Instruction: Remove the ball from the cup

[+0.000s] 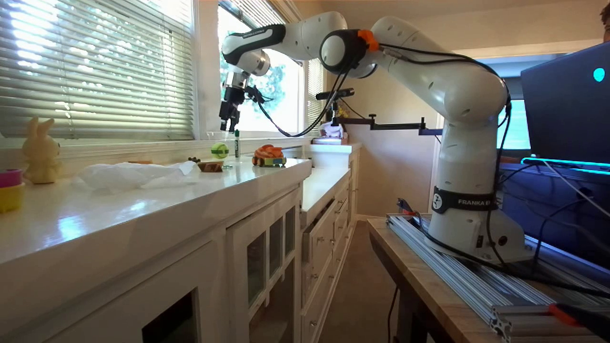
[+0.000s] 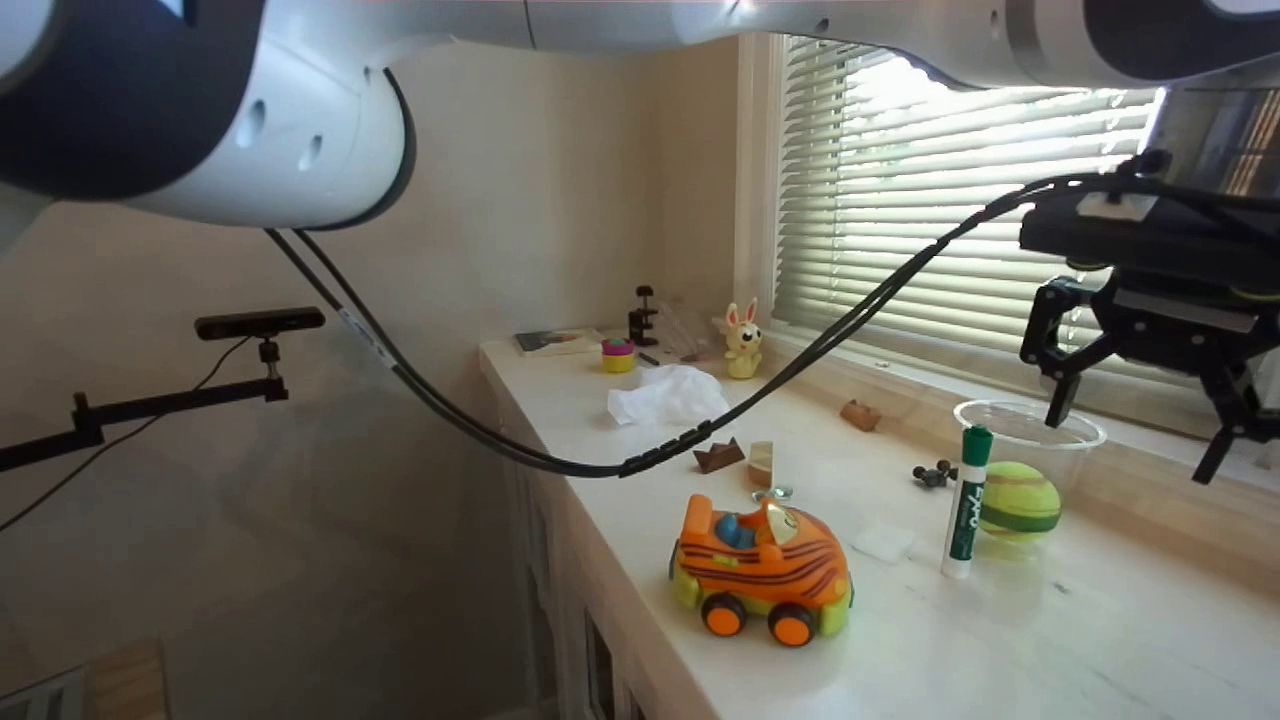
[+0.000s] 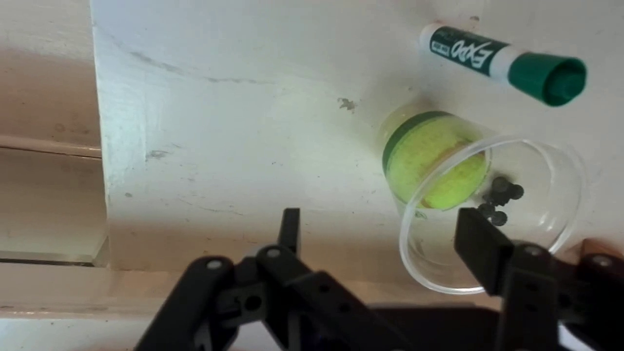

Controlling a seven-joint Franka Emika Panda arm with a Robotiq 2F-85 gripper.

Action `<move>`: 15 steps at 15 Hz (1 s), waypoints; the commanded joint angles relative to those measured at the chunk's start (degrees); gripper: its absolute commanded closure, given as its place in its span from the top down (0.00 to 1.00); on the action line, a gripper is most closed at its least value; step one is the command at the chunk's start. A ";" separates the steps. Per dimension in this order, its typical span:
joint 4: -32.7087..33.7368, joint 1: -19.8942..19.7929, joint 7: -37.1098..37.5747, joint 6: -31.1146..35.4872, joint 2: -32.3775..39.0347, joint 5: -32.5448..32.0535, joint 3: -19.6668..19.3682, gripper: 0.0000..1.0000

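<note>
In an exterior view, left to right: rounded, dark-striped orange toy car (image 2: 763, 562) on painted white surface (image 2: 1120, 640); cylindrical Expo marker (image 2: 967, 505) upright, car's two o'clock; round-rimmed clear plastic cup (image 2: 1076, 462), marker's three o'clock, green-banded tennis ball (image 2: 1018, 498) inside; black jaws apart at cup's two o'clock, one tip overlapping its mouth.

I register daylight from the overexposed window (image 1: 286, 85). I note glare on the worktop (image 1: 71, 228) and a dim wall (image 2: 310, 510).
</note>
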 commanded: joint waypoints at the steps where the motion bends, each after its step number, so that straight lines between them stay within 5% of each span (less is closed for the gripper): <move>1: 3.93 0.16 1.59 -2.37 2.14 -1.03 -0.70 0.53; 9: 4.15 0.03 1.75 -2.61 2.50 -0.89 -1.42 0.00; 15: 5.46 -0.18 2.44 -4.41 2.70 -0.70 -1.60 0.02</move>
